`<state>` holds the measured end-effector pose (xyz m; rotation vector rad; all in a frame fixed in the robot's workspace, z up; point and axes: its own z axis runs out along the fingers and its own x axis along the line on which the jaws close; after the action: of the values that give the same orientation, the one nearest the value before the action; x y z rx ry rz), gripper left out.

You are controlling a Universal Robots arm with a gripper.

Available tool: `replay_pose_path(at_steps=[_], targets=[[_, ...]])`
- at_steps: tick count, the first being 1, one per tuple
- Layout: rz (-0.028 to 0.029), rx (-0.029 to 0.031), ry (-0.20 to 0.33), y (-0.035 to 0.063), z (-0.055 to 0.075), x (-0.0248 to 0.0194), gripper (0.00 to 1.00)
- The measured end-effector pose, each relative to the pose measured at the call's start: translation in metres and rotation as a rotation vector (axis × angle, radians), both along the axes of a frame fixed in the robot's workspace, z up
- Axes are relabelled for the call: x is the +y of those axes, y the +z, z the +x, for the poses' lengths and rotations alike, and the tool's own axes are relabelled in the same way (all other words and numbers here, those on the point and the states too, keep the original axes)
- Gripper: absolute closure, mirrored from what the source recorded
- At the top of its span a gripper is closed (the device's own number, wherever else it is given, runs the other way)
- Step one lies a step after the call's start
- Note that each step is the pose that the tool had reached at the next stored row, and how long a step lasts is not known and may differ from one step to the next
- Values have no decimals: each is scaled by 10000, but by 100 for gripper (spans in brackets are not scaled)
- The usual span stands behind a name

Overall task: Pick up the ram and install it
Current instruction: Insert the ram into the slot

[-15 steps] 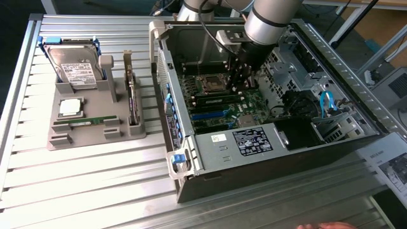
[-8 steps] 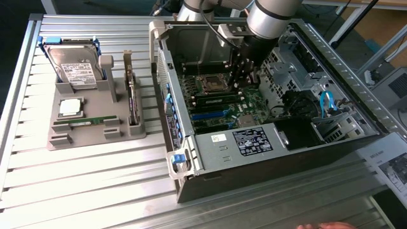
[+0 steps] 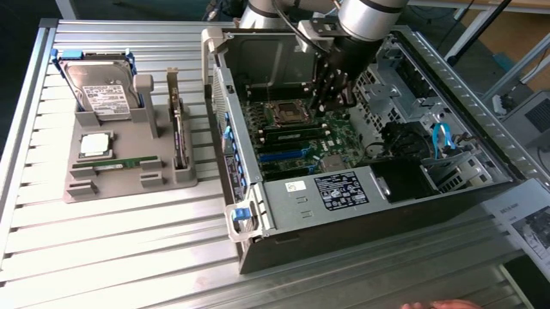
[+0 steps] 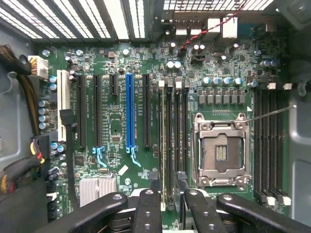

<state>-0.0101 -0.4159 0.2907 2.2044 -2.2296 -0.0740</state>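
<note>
End effector [image 4: 170,196] partly open, seemingly empty, above motherboard [image 4: 116,121].

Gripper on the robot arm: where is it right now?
In the exterior view the gripper hangs inside the open computer case, over the motherboard, just on the exterior view's right of the processor socket.

Bright daylight, glare on slatted table [image 3: 120,257]
</note>
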Motion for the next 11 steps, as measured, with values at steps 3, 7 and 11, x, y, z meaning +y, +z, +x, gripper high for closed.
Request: replay_pose_path(at_steps=[3,7,11], targets=[[1,0,0,69,0,0,74],[1,0,0,154,0,0,74],[0,0,0,228,0,0,74]])
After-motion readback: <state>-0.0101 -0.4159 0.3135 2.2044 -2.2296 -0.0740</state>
